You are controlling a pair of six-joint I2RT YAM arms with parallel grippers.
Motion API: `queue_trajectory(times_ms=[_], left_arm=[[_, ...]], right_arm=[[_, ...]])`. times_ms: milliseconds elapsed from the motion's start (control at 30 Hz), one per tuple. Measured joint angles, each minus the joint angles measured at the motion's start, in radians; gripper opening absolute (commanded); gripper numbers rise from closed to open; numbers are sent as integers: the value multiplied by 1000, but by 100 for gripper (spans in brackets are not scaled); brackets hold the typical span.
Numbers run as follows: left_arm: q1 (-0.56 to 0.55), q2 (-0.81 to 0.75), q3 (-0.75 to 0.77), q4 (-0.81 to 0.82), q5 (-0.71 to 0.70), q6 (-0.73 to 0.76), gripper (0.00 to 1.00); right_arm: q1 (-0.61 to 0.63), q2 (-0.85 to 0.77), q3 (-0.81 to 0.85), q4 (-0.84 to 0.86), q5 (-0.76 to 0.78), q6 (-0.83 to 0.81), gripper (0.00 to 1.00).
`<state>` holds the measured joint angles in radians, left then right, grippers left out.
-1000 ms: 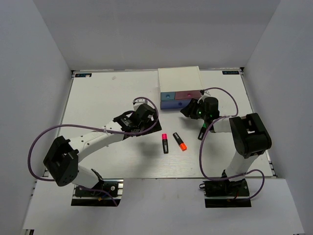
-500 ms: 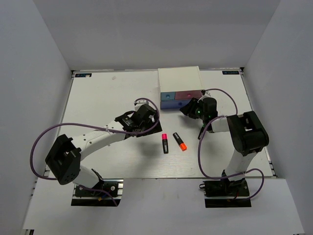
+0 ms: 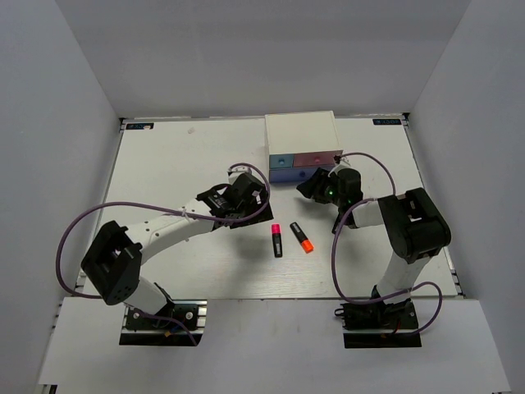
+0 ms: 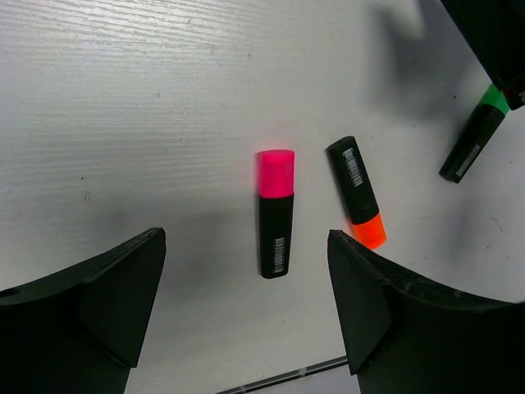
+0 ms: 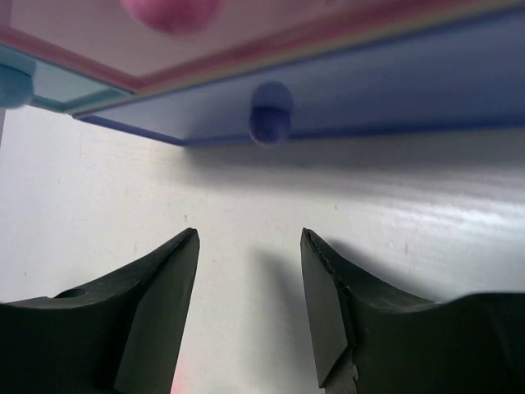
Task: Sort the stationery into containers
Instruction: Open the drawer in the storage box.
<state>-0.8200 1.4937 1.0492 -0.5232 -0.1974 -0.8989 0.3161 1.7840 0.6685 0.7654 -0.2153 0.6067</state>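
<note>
Three highlighters lie on the white table. The pink-capped highlighter (image 4: 276,213) (image 3: 276,239) and the orange-capped highlighter (image 4: 358,191) (image 3: 302,236) lie side by side, just ahead of my left gripper (image 4: 244,243) (image 3: 256,215), which hovers open and empty. The green-capped highlighter (image 4: 473,138) (image 3: 336,222) lies by the right arm, partly hidden. My right gripper (image 5: 248,238) (image 3: 309,185) is open and empty, low over the table, facing the blue-violet drawer (image 5: 394,86) (image 3: 291,174) and its knob (image 5: 271,111). The pink drawer (image 5: 271,33) and light blue drawer (image 5: 49,82) sit above it.
The white cabinet (image 3: 299,131) stands at the table's back centre, its drawers facing the arms. Purple cables loop from both arms over the table. Grey walls close in the table on three sides.
My right gripper has crept left and slightly back from the drawer fronts, and its jaws stand a little wider. The left gripper has barely shifted. The highlighters have not moved.
</note>
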Motion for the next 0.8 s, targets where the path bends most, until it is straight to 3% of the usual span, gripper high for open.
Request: queue_trajectory(times_ms=[233,800], left_arm=[[0,9,0,-1,4,1,90],[0,9,0,-23,26,0,90]], right_arm=[[0,-23,-42,3,2,39,60],[1,32,-1,38,141,198,50]])
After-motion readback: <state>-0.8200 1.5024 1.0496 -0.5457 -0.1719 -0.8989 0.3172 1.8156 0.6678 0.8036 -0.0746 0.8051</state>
